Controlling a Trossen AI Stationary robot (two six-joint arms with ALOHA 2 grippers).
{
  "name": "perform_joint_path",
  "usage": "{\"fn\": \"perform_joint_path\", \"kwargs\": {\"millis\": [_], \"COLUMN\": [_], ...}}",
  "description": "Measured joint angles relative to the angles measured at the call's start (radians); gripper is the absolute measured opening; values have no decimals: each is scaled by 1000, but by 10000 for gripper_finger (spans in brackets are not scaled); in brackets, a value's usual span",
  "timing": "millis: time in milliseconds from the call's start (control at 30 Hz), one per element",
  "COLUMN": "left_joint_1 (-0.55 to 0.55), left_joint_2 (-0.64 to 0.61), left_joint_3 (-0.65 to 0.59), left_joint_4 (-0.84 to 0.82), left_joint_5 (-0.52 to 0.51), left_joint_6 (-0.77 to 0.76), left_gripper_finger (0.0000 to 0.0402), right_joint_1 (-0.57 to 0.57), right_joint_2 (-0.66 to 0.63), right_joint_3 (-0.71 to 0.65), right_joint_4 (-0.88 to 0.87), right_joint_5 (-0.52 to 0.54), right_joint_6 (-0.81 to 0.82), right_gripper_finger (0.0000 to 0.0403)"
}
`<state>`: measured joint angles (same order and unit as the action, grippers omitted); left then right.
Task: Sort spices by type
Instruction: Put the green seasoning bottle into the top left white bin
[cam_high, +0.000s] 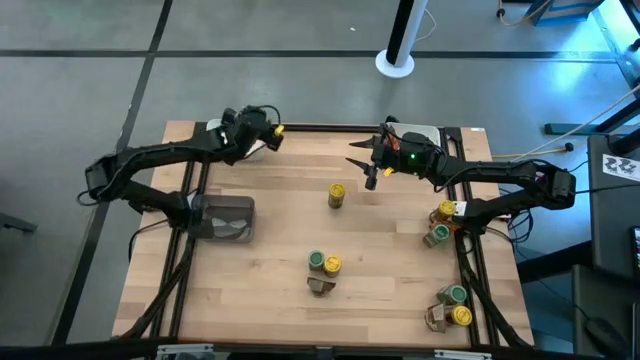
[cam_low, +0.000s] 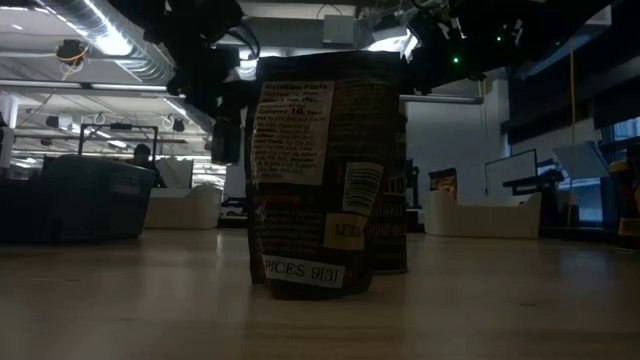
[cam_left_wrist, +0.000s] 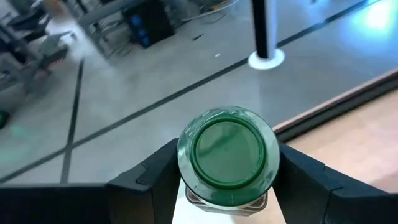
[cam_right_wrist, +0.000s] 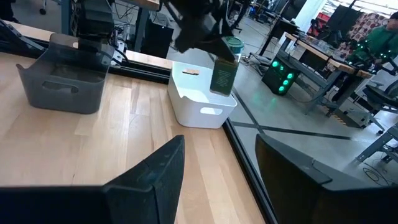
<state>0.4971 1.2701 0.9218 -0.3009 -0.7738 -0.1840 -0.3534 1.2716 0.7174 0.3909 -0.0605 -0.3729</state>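
My left gripper (cam_high: 262, 131) is at the table's far left, shut on a green-lidded jar (cam_left_wrist: 227, 155) that hangs over a white tray (cam_right_wrist: 199, 102). My right gripper (cam_right_wrist: 217, 180) is open near the far edge, right of centre (cam_high: 365, 160), touching nothing. A yellow-lidded jar (cam_high: 337, 195) stands alone at mid-table. A green-lidded jar (cam_high: 317, 261), a yellow-lidded one (cam_high: 332, 266) and a packet (cam_high: 320, 287) stand together nearer the near edge. More jars and packets cluster at the right edge (cam_high: 445, 225) and near-right corner (cam_high: 452, 308). My left gripper pinches the green-lidded jar between its two fingers (cam_left_wrist: 155, 180), which are on opposite sides of the jar's body just below the lid (cam_left_wrist: 186, 190). The fingers come from above, slanting down. The jar (cam_right_wrist: 224, 68) is lifted clear above the white tray, tilted.
A dark tray (cam_high: 228, 217) sits on the table's left side. A second white tray (cam_high: 422, 133) is at the far edge behind my right arm. In the low view a dark packet (cam_low: 325, 170) stands close and hides most of the table behind it.
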Motion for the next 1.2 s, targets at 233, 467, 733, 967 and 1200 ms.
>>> {"fn": "perform_joint_path", "kwargs": {"millis": [233,467,733,967,1200], "left_joint_1": [89,142,184,206,218], "left_joint_2": [1,2,38,105,176], "left_joint_3": [0,0,0,0,0], "left_joint_4": [-56,-94,-95,-96,-99], "left_joint_5": [0,0,52,66,77], "left_joint_6": [-56,-110,-154,-177,-223], "left_gripper_finger": [203,203,203,203,203], "right_joint_1": [0,0,0,0,0], "right_joint_2": [0,0,0,0,0], "right_joint_3": [0,0,0,0,0], "right_joint_4": [0,0,0,0,0], "right_joint_5": [0,0,0,0,0], "right_joint_6": [0,0,0,0,0], "right_gripper_finger": [198,198,198,198,198]}}
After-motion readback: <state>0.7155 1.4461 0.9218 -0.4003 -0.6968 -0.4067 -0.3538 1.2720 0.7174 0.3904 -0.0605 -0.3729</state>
